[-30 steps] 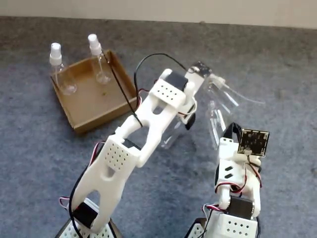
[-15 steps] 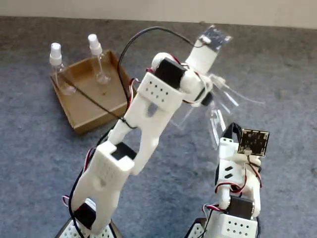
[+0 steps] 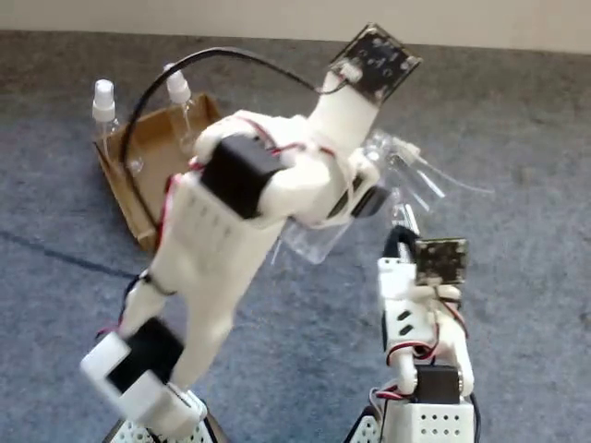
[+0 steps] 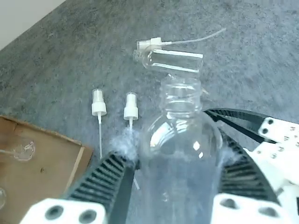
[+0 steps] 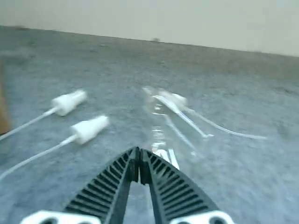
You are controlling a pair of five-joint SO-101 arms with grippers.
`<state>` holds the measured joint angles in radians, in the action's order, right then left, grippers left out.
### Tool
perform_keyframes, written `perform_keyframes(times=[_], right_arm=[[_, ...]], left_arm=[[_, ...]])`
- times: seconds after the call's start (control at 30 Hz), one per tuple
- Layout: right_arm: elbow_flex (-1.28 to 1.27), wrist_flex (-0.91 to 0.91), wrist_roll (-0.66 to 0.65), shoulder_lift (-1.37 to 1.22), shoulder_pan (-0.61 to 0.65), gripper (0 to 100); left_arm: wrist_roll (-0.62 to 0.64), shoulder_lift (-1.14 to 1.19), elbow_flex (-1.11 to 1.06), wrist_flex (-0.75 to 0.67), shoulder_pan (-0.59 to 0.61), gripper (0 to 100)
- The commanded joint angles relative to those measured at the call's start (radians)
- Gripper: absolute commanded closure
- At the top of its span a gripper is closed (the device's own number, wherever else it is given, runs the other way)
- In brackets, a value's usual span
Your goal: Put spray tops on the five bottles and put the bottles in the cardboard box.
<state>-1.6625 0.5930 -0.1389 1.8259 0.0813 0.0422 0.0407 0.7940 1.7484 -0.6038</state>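
Above the grey table [image 3: 517, 305], the left claw [image 4: 175, 161] grips a clear, topless bottle [image 4: 180, 112] by its body, one pad pressed on each side. The right claw [image 5: 139, 169] is pinched closed on nothing, near two loose spray tops [image 5: 70, 101]. My worry is that the smooth plastic could slip or twist in that squeeze if the arm swings, dropping onto the other two bottles lying below. The cardboard box [image 3: 120, 198], with two topped bottles [image 3: 103, 120] standing in it, sits well apart.
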Motion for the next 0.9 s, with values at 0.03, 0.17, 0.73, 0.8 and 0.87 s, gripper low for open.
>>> perform_keyframes(times=[0.03, 0.17, 0.73, 0.8, 0.87], right_arm=[[-0.139, -0.001, -0.009, 0.013, 0.104, 99.5], [-0.139, -0.001, -0.009, 0.013, 0.15, 99.5], [0.228, 0.193, -0.002, 0.008, 0.041, 99.5], [0.277, 0.208, 0.011, 0.007, 0.042, 99.5], [0.315, 0.228, 0.066, 0.007, 0.042, 99.5]], left_arm=[[0.0, -0.237, -0.173, -0.002, -0.008, 84], [0.0, -0.348, -0.278, -0.002, -0.008, 84], [0.0, -0.88, -1.02, -0.27, -0.007, 84], [0.0, -0.954, -1.127, -0.322, -0.007, 84], [0.0, -1.018, -1.221, -0.367, -0.007, 84]])
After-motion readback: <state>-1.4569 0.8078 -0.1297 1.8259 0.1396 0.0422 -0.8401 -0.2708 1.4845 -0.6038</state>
